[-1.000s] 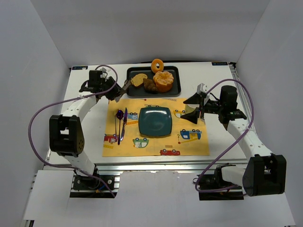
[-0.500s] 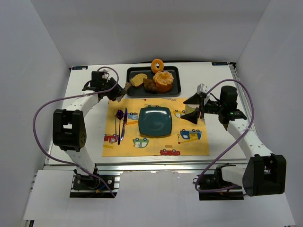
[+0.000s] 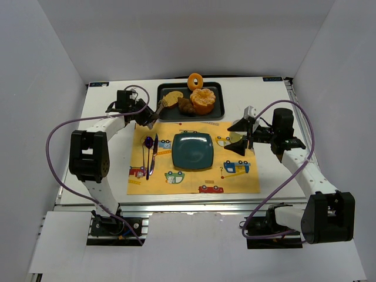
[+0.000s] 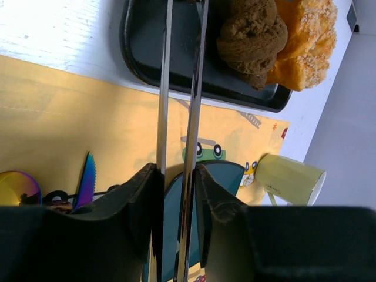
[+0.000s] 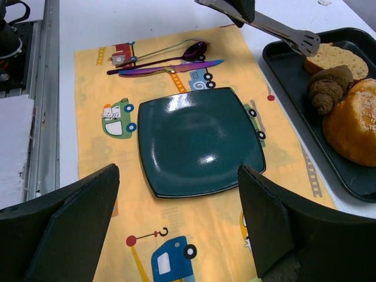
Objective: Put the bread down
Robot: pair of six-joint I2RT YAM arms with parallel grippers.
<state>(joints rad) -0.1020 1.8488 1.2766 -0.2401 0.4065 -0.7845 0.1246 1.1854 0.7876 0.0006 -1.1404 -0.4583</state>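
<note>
The bread [image 3: 172, 97] is a golden-tan toast slice lying at the left end of the black tray [image 3: 220, 111]; it also shows in the right wrist view [image 5: 336, 57]. My left gripper [image 3: 145, 116] [image 4: 176, 173] is shut on metal tongs [image 3: 157, 107] [image 4: 182, 88] [image 5: 282, 29]. The tong tips reach the bread's near-left edge; I cannot tell whether they pinch it. The bread is out of the left wrist view. My right gripper [image 3: 241, 136] [image 5: 178, 170] is open and empty, held above the mat right of the teal square plate [image 3: 192, 150] [image 5: 200, 141].
The tray also holds a brown lumpy pastry [image 3: 186, 106] [image 4: 252, 35], an orange bun [image 3: 203, 101] [image 4: 305, 41] and an orange ring donut [image 3: 195, 80]. Iridescent cutlery [image 3: 150, 154] lies on the yellow mat left of the plate. A pale yellow cup [image 4: 288, 176] lies under my right gripper.
My left gripper has carried the tongs further toward the tray, bringing their tips to the bread's edge. The bread has not moved. The right arm has barely shifted.
</note>
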